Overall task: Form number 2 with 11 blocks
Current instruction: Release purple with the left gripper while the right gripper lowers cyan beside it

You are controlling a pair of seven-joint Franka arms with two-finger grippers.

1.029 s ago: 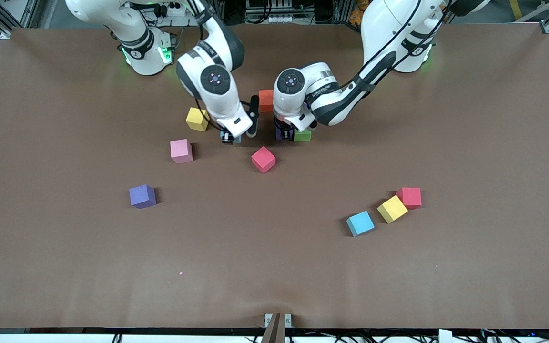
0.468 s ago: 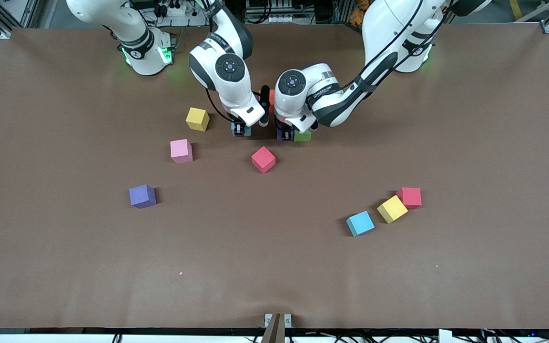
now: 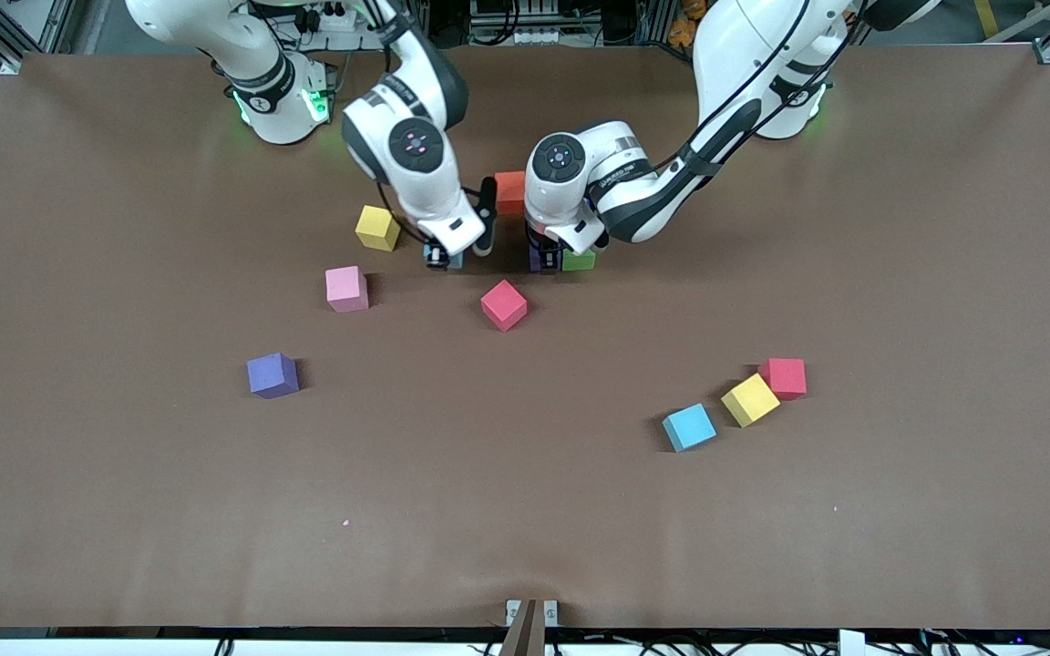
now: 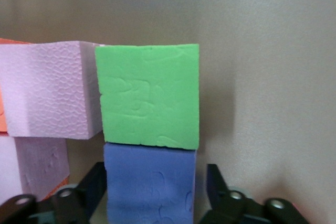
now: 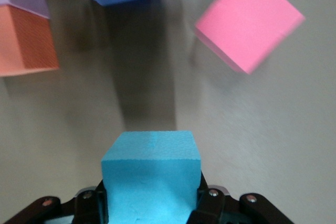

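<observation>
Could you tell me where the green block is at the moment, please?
In the front view the green block sits in the cluster under the left hand, beside a purple block and nearer the camera than the orange block.

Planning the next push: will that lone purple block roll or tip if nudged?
The purple block sits flat on the table, so it should slide rather than roll. Its matte, foam-like look suggests it is light, slightly squashy and not slippery.
</observation>
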